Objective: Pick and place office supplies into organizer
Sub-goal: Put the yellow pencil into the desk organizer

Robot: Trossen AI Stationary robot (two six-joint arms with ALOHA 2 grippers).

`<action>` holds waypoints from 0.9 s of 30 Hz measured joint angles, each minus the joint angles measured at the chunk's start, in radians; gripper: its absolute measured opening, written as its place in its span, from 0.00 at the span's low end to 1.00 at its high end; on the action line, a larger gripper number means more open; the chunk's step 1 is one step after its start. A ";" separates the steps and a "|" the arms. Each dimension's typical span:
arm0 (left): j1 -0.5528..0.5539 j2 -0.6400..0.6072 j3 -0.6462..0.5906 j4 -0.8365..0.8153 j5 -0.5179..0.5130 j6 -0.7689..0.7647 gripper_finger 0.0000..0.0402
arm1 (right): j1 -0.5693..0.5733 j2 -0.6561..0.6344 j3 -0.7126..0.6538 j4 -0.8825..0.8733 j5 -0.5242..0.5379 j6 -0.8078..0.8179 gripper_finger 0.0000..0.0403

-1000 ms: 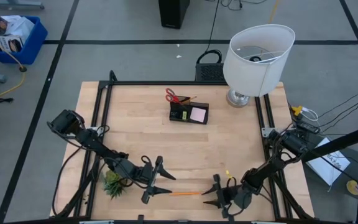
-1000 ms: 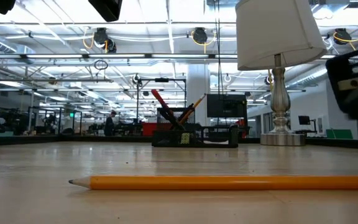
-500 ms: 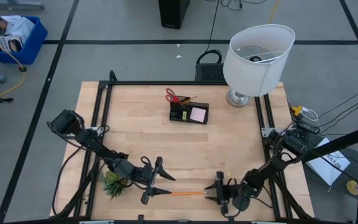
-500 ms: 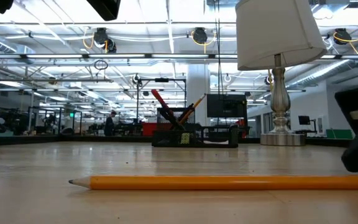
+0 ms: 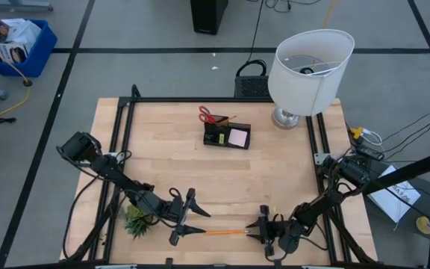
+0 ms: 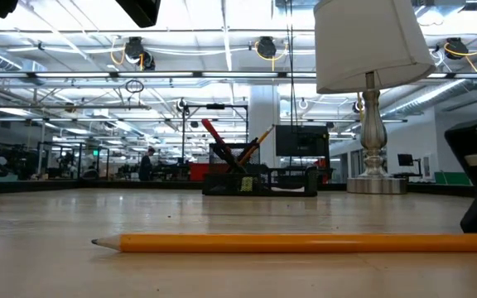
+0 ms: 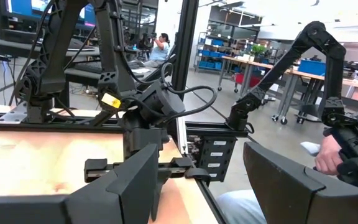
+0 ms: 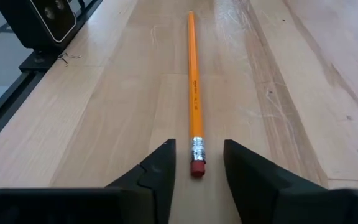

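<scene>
Near the table's [image 5: 163, 157] front edge, a thin, light, stiff pencil [image 8: 193, 93], likely to roll, is straddled at its eraser end by the right end effector [image 8: 196, 163], fingers apart, where a grip just past the ferrule seems best.

Grey concrete floor [image 5: 148, 30] crossed by dark tape lines, a blue bin [image 5: 21, 45] at the upper left of the high view. Low view: a wide hall, ceiling trusses and bright strip lights [image 6: 222, 33] overhead. A white-shaded lamp [image 5: 310, 69] sits upper right; workbenches [image 7: 260, 65] and a seated person [image 7: 161, 45] beyond
</scene>
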 joint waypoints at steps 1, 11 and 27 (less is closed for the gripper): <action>0.000 0.000 0.000 0.000 0.000 0.000 0.61 | 0.000 0.000 0.000 0.000 0.000 0.000 0.30; 0.000 0.000 0.000 -0.015 -0.021 -0.004 0.61 | -0.025 -0.002 0.000 0.001 -0.044 -0.011 0.05; 0.000 0.000 0.000 -0.021 -0.052 -0.009 0.61 | -0.045 0.005 -0.003 0.121 -0.057 -0.224 0.03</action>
